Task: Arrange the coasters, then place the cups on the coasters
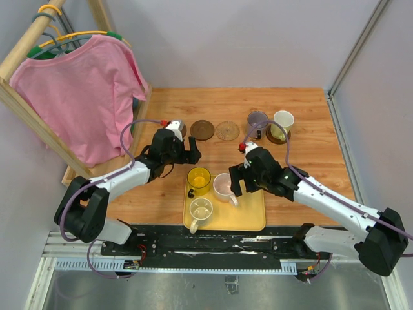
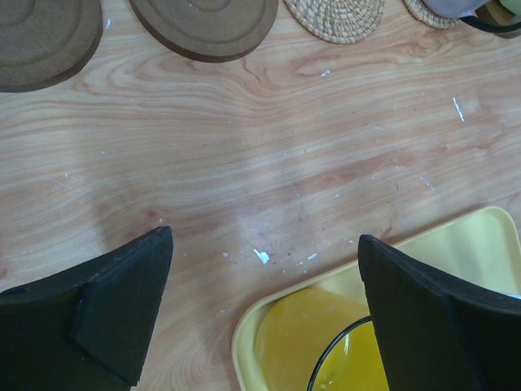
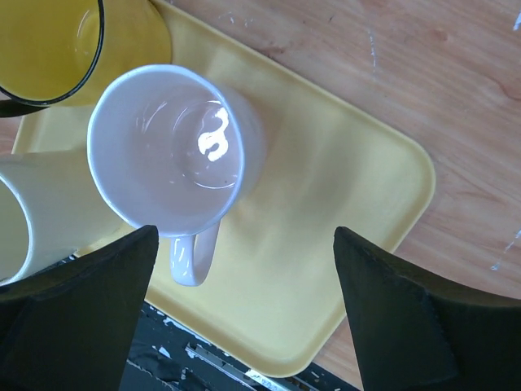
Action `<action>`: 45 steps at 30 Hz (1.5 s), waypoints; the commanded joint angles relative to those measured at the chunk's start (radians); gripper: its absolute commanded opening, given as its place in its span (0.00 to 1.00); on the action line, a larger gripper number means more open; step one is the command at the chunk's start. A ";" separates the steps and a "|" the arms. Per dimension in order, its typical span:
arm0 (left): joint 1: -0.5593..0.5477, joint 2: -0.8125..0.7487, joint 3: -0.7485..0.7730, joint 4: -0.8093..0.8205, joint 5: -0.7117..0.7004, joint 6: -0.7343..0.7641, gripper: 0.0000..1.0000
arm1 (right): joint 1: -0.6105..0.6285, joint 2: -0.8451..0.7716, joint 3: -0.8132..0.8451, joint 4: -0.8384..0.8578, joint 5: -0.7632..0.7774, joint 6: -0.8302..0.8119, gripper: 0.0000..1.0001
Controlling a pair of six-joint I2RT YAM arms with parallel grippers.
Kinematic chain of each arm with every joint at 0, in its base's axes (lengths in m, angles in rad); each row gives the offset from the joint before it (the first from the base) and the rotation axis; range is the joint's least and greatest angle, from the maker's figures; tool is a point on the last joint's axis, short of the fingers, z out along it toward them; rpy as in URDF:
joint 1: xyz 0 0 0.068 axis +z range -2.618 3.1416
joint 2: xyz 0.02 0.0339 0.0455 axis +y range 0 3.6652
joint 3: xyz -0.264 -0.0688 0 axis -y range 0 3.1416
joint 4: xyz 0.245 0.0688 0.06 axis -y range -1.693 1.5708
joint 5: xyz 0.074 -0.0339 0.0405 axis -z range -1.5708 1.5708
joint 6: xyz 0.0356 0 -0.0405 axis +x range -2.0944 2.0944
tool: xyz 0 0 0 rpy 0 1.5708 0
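Note:
Along the back of the table lie two dark brown coasters (image 2: 41, 41) (image 1: 202, 130) and a tan woven coaster (image 1: 227, 130). A purple-grey cup (image 1: 257, 120) and a pale green cup (image 1: 282, 121) each stand on a coaster to their right. The yellow tray (image 1: 248, 210) holds a translucent yellow cup (image 1: 199, 179), a pinkish white cup (image 1: 223, 186) and a cream cup (image 1: 200, 210). My left gripper (image 1: 192, 155) hangs open over bare wood just behind the tray's far left corner (image 2: 244, 334). My right gripper (image 1: 240, 184) is open above the tray, beside the pinkish white cup (image 3: 171, 147), holding nothing.
A wooden rack with a pink shirt (image 1: 84, 90) on a hanger stands at the back left. Grey walls close in the table at the back and right. Bare wood lies between the coaster row and the tray.

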 commanded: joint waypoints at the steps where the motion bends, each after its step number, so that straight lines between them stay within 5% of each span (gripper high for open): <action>1: 0.004 -0.008 -0.016 0.010 0.025 -0.001 1.00 | 0.037 -0.003 -0.025 0.014 -0.044 0.000 0.89; 20: 0.003 -0.018 -0.064 0.030 0.045 -0.011 1.00 | 0.181 0.227 -0.009 0.057 -0.007 0.050 0.70; 31: 0.004 -0.028 -0.084 0.033 0.043 -0.015 1.00 | 0.203 0.248 -0.011 0.054 0.033 0.068 0.42; 36: 0.003 -0.030 -0.093 0.038 0.046 -0.018 1.00 | 0.211 0.235 -0.015 0.044 0.040 0.075 0.03; 45: 0.004 -0.071 -0.095 0.026 0.035 -0.019 1.00 | 0.240 0.216 0.056 -0.045 0.163 0.089 0.01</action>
